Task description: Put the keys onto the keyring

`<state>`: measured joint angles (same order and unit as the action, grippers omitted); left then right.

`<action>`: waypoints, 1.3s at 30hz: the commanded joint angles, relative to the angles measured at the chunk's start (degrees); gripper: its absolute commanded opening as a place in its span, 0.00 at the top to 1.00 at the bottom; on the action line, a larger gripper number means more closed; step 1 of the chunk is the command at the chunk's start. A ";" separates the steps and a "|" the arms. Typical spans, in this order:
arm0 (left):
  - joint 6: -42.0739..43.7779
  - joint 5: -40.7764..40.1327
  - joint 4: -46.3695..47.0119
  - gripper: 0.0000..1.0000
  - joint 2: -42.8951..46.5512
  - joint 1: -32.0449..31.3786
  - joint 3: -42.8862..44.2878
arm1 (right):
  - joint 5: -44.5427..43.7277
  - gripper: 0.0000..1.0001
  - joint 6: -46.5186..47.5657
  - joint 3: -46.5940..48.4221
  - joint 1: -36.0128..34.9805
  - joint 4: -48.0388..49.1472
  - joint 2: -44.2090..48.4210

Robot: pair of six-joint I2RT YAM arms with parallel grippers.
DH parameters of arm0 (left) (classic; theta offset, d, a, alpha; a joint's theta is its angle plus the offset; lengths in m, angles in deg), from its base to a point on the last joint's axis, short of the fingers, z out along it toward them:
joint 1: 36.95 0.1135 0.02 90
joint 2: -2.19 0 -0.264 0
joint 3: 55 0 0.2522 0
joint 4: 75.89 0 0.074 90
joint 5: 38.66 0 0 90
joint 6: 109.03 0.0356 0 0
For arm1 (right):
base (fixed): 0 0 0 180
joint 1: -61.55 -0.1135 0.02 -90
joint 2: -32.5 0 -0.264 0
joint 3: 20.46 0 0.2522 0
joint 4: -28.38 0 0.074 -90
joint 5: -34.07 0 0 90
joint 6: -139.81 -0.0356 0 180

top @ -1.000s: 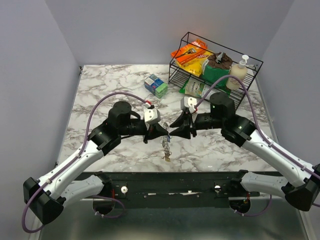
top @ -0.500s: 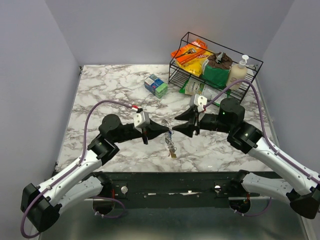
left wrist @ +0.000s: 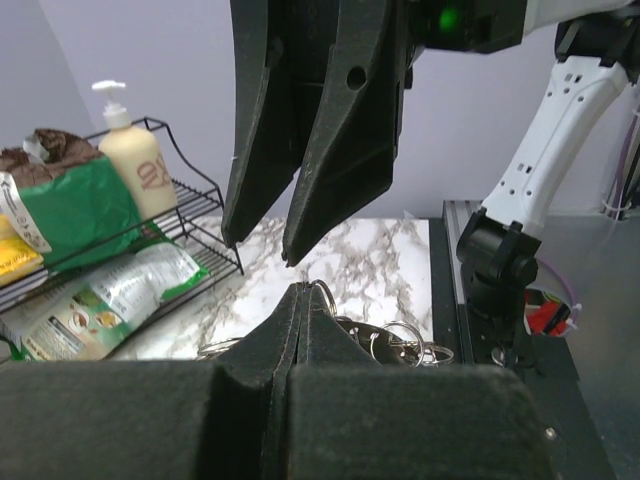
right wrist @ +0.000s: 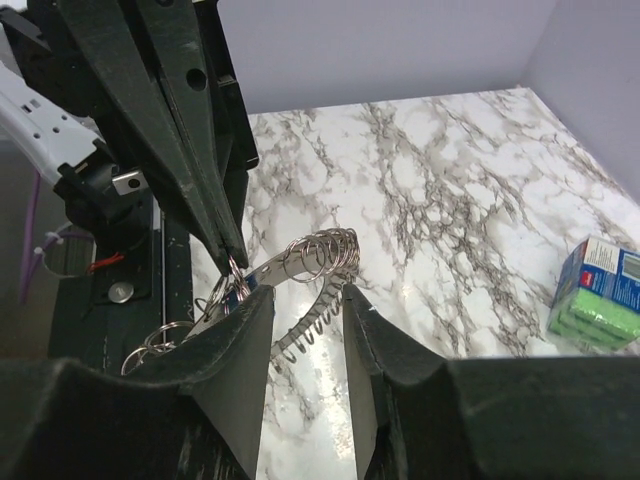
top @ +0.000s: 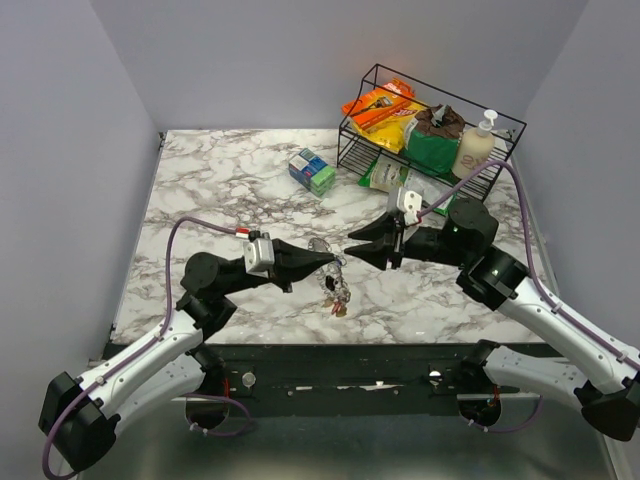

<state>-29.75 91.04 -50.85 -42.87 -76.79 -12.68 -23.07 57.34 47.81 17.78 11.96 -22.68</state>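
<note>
Keyring [right wrist: 325,250]: coiled wire loop held in the air above front centre of table [top: 200,180], between both grippers. Judged light and springy, apt to flex and slip; best taken on a bare run of coil, clear of the bunch. Keys [top: 336,295]: hanging just below, touching it. Left gripper [top: 322,262]: pressed shut on a wire loop at the coil's end, arm stretched high and level. Right gripper [right wrist: 307,292]: narrowly parted, empty, tips just beside the coil, hand nearly level.

A white-and-grey marbled table [top: 220,170] stands enclosed by plain pale lavender walls [top: 270,60].
</note>
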 commanded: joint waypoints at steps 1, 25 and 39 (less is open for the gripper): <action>-1.58 1.25 10.49 1.00 1.11 -0.16 -0.87 | 5.10 0.59 -0.50 -0.01 0.26 2.13 1.21; -1.50 2.75 11.20 1.00 0.50 -0.24 0.80 | 14.87 0.81 -2.70 -0.27 0.26 6.79 -0.90; -1.49 6.17 8.83 1.00 0.50 -0.16 1.85 | 5.19 0.63 -1.99 -2.47 0.26 6.96 3.94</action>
<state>-31.30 95.13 -43.15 -42.89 -76.83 -13.38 -15.85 54.91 46.25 18.11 18.28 -17.61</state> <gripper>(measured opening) 0.008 0.367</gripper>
